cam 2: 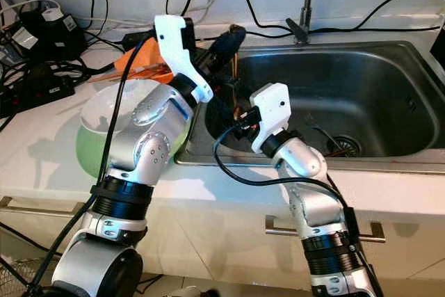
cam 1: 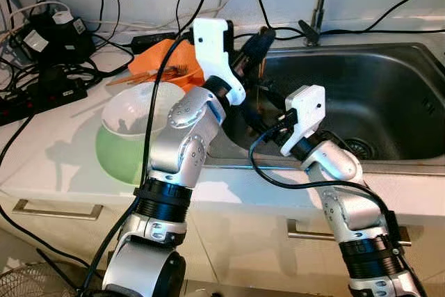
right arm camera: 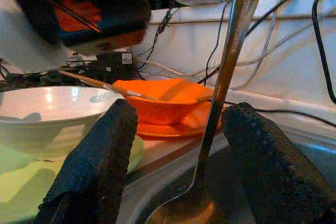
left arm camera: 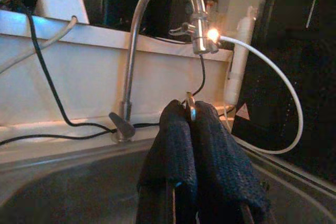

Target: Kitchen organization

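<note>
over the left end of the sink (cam 1: 389, 95), the left gripper (left arm camera: 191, 109) was pinched tight on the top of a long metal utensil (right arm camera: 231, 56), its handle tip just poking out between the two black fingers (left arm camera: 176, 145) in the left wrist view, with the faucet (left arm camera: 152, 35) standing beyond at the far rim. the utensil hung nearly upright, its rounded bowl end down low in the basin, so i'd call it a ladle or big spoon but can't swear which. the right gripper (right arm camera: 178, 166) sat lower at the near left corner of the sink, fingers spread wide on either side of the shaft and not touching it. looked to me like a handover or a second grip being lined up. handling-wise it's stiff polished steel, fairly light, not fragile, but slick, and probably wet coming from a sink, so held by the very tip it would likely want to swing or twist. i'd take it mid-shaft, square across the flat of the handle, closer to the heavy end. left of the sink on the counter (cam 1: 62, 165) sat a white bowl (cam 1: 132, 113) on a green plate (cam 1: 118, 158), with an orange dish (right arm camera: 163, 98) and a fork behind it and a mess of cables (cam 1: 42, 67) at the far left, so swinging that way could clip the stack.
</note>
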Controlling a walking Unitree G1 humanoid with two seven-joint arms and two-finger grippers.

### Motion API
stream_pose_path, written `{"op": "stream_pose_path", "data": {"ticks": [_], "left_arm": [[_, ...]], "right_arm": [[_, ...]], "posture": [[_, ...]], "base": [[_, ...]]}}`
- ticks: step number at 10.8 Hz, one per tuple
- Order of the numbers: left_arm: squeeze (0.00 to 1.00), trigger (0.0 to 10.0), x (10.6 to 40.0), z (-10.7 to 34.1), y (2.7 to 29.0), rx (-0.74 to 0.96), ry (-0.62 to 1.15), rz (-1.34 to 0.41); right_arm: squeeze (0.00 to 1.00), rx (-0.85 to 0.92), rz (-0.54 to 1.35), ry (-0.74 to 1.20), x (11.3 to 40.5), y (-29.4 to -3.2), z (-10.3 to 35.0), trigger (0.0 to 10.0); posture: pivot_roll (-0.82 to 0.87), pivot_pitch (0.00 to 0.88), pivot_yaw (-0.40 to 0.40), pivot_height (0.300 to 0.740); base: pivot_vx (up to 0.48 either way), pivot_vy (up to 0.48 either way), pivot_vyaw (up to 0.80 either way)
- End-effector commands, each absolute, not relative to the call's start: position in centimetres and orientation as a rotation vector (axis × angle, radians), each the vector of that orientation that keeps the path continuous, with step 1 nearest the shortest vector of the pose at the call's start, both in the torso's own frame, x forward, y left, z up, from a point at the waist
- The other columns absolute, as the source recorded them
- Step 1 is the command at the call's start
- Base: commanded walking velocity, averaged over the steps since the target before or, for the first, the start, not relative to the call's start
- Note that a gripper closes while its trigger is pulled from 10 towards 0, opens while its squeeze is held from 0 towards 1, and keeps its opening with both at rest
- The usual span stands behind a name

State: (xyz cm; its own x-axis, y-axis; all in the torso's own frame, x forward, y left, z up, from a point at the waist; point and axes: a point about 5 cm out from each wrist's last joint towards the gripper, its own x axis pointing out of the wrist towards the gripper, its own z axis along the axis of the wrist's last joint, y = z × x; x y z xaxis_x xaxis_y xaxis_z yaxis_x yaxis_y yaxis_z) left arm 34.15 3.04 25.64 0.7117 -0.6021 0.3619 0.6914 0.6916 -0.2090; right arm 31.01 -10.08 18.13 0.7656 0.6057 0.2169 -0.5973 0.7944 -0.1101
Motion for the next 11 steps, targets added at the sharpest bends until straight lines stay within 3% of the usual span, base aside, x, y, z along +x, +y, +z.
{"op": "stream_pose_path", "data": {"ticks": [1,3,5,7,8,11], "left_arm": [[0.00,10.0,33.9,25.8,3.1,-0.355,-0.282,-0.749],[0.00,10.0,33.7,25.8,2.9,-0.356,-0.274,-0.761],[0.00,10.0,33.7,25.7,3.0,-0.355,-0.270,-0.762],[0.00,10.0,33.7,25.7,3.0,-0.355,-0.270,-0.762],[0.00,10.0,33.7,25.6,3.0,-0.353,-0.264,-0.764],[0.00,10.0,33.6,25.5,2.9,-0.353,-0.260,-0.768]], "right_arm": [[0.00,-0.038,0.634,-0.226,31.3,-10.0,17.8,10.0],[0.00,-0.051,0.551,-0.205,32.0,-10.7,17.4,10.0],[0.00,-0.057,0.487,-0.195,32.6,-11.2,17.4,7.2],[0.00,-0.057,0.487,-0.195,32.6,-11.2,17.4,7.2],[0.00,-0.033,0.429,-0.215,33.1,-11.7,18.0,0.0],[0.00,-0.005,0.456,-0.230,33.0,-11.4,18.3,0.0]], "posture": [[-0.01,0.000,0.150,0.740],[-0.01,0.000,0.147,0.740],[-0.01,0.000,0.145,0.740],[-0.01,0.000,0.145,0.740],[0.00,0.000,0.145,0.740],[0.00,0.000,0.145,0.740]], "base": [[0.000,0.000,0.00],[0.000,0.000,0.00],[0.000,0.000,0.00],[0.000,0.000,0.00],[0.000,0.000,0.00],[0.000,0.000,0.00]]}}
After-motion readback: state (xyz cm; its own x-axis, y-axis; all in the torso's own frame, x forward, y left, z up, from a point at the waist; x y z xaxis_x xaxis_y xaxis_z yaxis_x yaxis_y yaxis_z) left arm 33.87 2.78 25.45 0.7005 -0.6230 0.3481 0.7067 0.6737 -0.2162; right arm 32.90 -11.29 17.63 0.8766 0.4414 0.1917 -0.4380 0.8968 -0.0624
